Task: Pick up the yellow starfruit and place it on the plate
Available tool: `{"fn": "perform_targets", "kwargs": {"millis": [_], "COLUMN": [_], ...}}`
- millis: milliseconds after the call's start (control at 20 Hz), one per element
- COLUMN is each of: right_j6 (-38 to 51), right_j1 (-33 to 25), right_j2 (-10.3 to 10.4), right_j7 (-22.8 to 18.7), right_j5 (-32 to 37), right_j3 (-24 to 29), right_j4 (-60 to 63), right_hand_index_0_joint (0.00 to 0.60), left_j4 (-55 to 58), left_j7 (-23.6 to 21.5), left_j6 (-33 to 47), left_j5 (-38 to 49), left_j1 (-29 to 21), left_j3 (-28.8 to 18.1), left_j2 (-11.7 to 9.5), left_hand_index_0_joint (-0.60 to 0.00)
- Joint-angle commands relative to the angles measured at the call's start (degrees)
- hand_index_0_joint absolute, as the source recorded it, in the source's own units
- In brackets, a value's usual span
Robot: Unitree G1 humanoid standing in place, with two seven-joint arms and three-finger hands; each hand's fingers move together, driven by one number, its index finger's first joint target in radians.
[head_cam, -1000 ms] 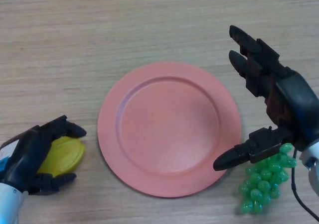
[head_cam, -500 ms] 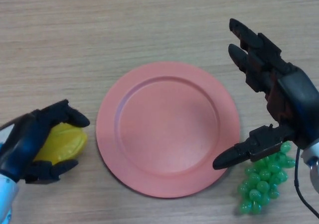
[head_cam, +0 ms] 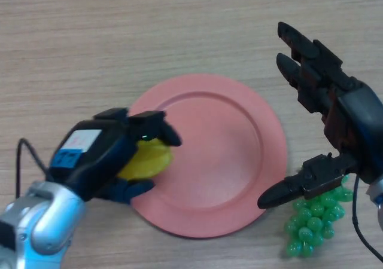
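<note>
My left hand (head_cam: 99,155) is shut on the yellow starfruit (head_cam: 148,159) and holds it over the left part of the pink plate (head_cam: 239,143). Its fingers curl over the top of the fruit and its thumb lies under it, so only part of the fruit shows. I cannot tell whether the fruit touches the plate. My right hand (head_cam: 335,110) is open at the plate's right edge, fingers straight and pointing away from me, thumb (head_cam: 296,188) reaching toward the plate's rim.
A bunch of green grapes (head_cam: 314,221) lies on the wooden table (head_cam: 119,42) at the lower right, partly under my right hand, just off the plate's rim.
My left hand has lifted the starfruit from the table at the far left and carried it right, over the plate's left part. The right hand has barely moved.
</note>
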State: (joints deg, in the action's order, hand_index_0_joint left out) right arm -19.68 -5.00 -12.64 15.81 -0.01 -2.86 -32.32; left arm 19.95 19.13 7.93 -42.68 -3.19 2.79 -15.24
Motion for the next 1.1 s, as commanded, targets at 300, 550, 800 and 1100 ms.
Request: {"fn": "perform_targets", "kwargs": {"millis": [300, 550, 800, 1100], "right_j6": [7.9, 6.9, 8.5, 12.6], "right_j1": [-1.7, -1.0, -1.5, -1.4], "right_j2": [-1.7, -1.8, -1.9, -1.3], "right_j7": [-1.1, -0.8, -1.5, -3.1], "right_j5": [3.3, 2.7, -0.8, -3.6], "right_j3": [4.9, 4.9, 4.9, 4.0], "right_j4": [-2.6, -3.3, -1.2, 1.5], "right_hand_index_0_joint": [0.000, 0.000, 0.000, 0.000], "left_j4": [-2.8, -3.0, -2.6, 6.2], "left_j7": [-7.1, -9.5, -14.1, -15.6], "left_j6": [0.3, -0.7, -0.7, -6.8], "left_j5": [-4.2, -1.9, -2.1, 31.1], "left_j1": [-6.5, -7.1, -5.4, -6.3], "left_j3": [2.8, 3.3, -0.4, -5.6], "left_j2": [2.9, 3.2, 1.6, 1.4], "left_hand_index_0_joint": [-0.600, -0.201, 0.000, 0.000]}}
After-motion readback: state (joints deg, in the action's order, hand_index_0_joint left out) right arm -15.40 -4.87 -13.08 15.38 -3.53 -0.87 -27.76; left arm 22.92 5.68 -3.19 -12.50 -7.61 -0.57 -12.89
